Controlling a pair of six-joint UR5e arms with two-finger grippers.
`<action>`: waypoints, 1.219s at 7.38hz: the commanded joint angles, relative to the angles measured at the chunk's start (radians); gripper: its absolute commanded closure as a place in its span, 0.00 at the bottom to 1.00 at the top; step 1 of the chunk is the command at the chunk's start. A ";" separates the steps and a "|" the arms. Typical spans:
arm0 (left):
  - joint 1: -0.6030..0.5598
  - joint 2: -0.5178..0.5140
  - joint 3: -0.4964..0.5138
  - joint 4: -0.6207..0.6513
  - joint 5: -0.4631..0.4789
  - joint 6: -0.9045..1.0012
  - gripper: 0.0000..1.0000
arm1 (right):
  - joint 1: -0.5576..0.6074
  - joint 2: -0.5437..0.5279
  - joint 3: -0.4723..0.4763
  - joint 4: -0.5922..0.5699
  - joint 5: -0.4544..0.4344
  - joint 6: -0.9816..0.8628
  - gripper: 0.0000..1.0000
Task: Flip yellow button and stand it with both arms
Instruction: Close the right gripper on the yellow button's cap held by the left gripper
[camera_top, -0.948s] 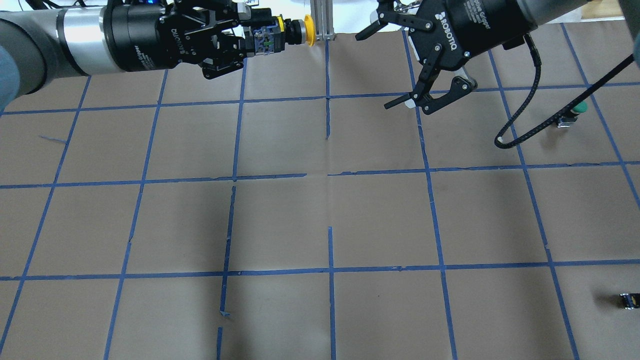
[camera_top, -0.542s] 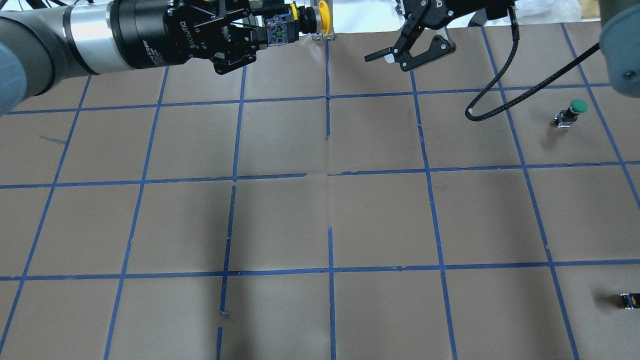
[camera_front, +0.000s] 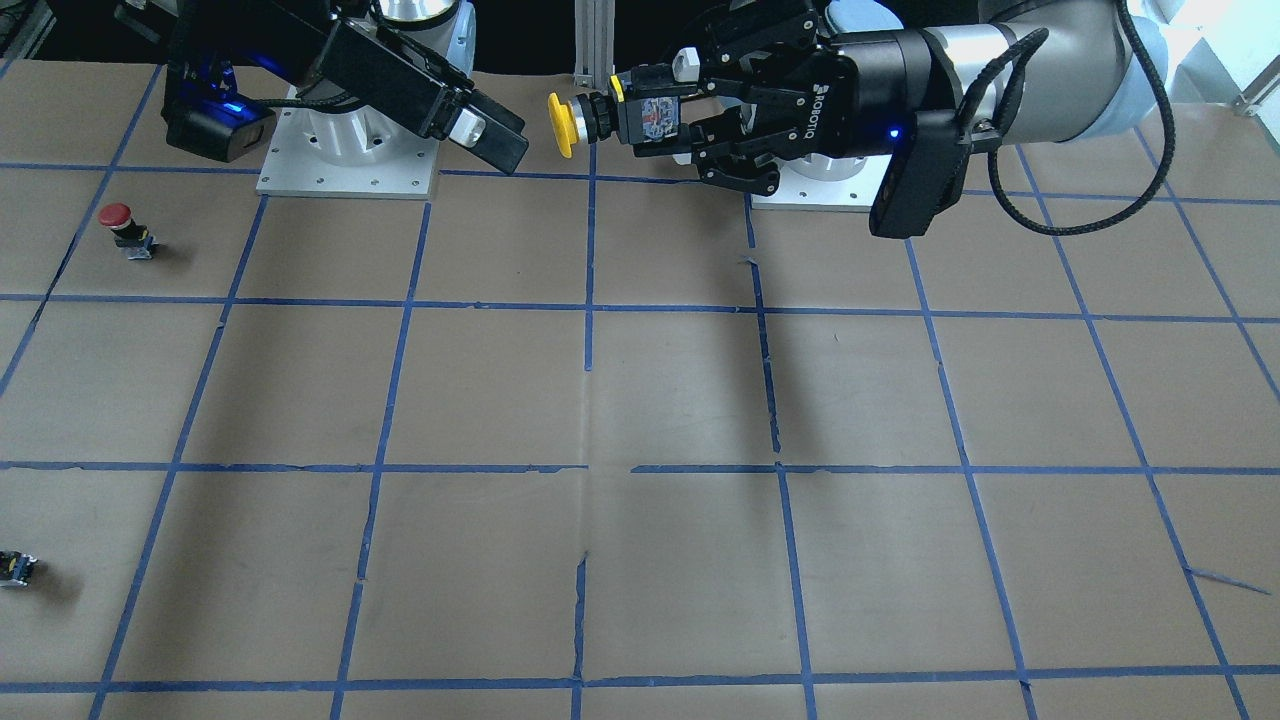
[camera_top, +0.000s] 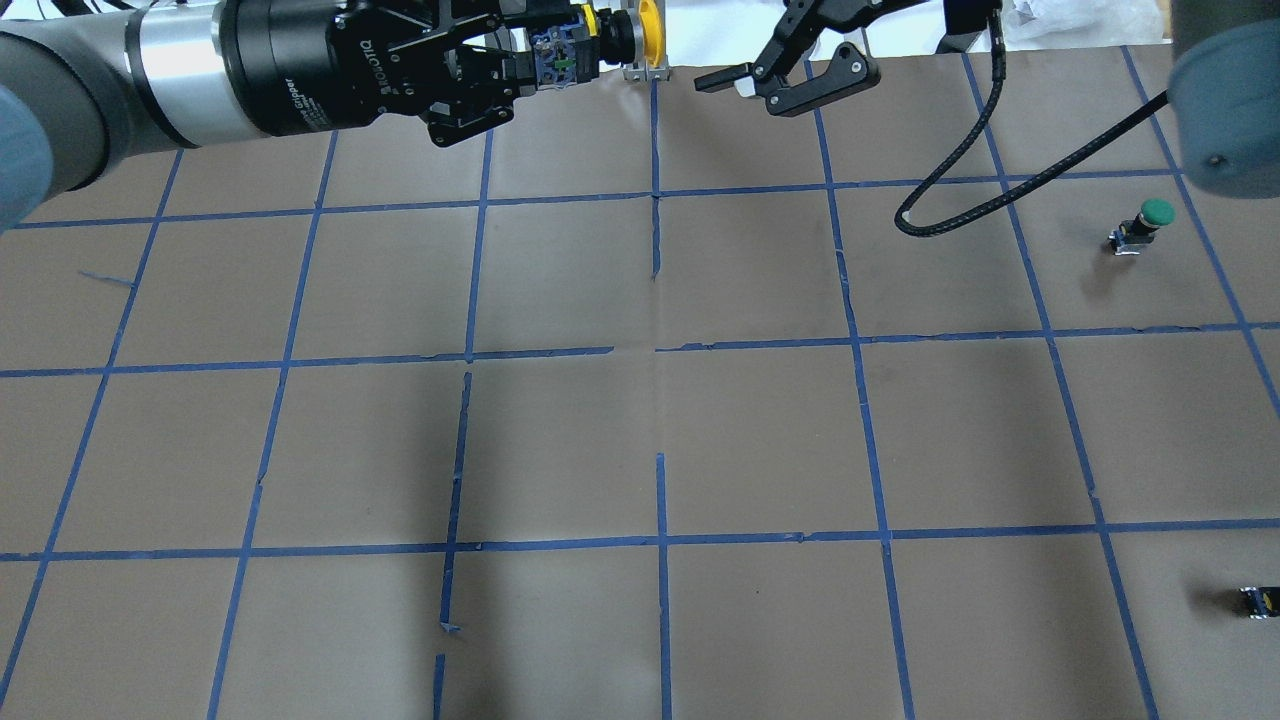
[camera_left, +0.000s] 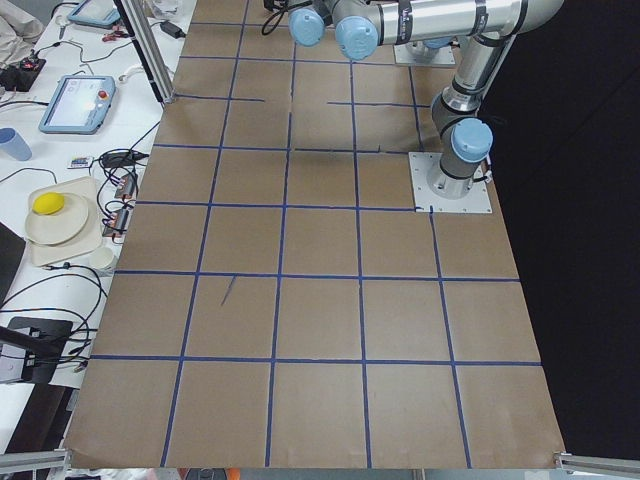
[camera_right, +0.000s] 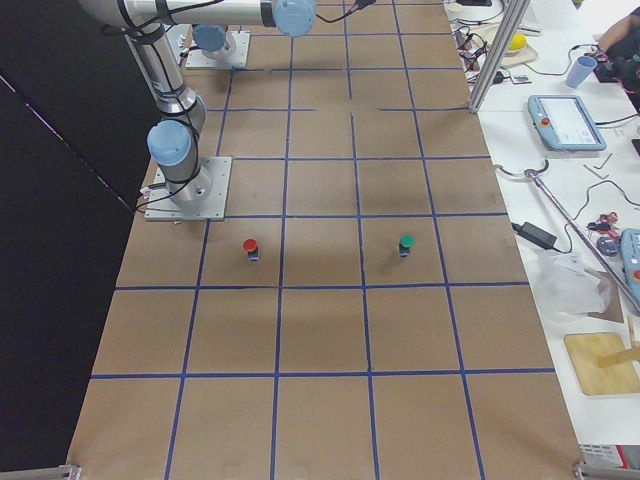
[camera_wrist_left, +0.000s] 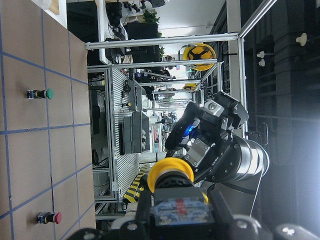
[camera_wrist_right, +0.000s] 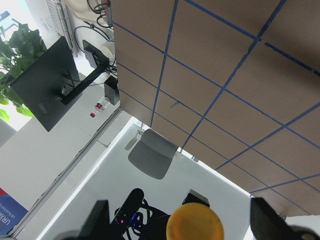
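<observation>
Two claws face each other in midair. The left claw (camera_top: 540, 65) grips the yellow button (camera_top: 612, 40) by its base, cap pointing at the right claw (camera_top: 735, 92), spread open just beside it

Overhead, the top edge crops the body of my right gripper (camera_top: 736, 96) and the button (camera_top: 602, 42) cap, and the block (camera_top: 1258, 600) at the right edge is too small to read.

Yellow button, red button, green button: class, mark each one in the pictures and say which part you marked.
yellow button (camera_front: 561, 126), front-facing view, on its round yellow cap.
red button (camera_front: 115, 213), front-facing view, on its red cap.
green button (camera_top: 1158, 211), overhead view, on its green cap.
</observation>
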 joint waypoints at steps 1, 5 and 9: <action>0.000 -0.001 0.000 0.002 -0.002 -0.001 0.91 | 0.017 0.001 0.009 0.002 0.002 0.014 0.01; -0.003 -0.001 0.000 0.002 -0.002 0.001 0.91 | 0.026 0.001 0.009 -0.001 0.042 0.031 0.12; -0.006 -0.001 -0.001 0.002 -0.002 0.001 0.91 | 0.025 0.001 0.027 -0.004 0.042 0.030 0.52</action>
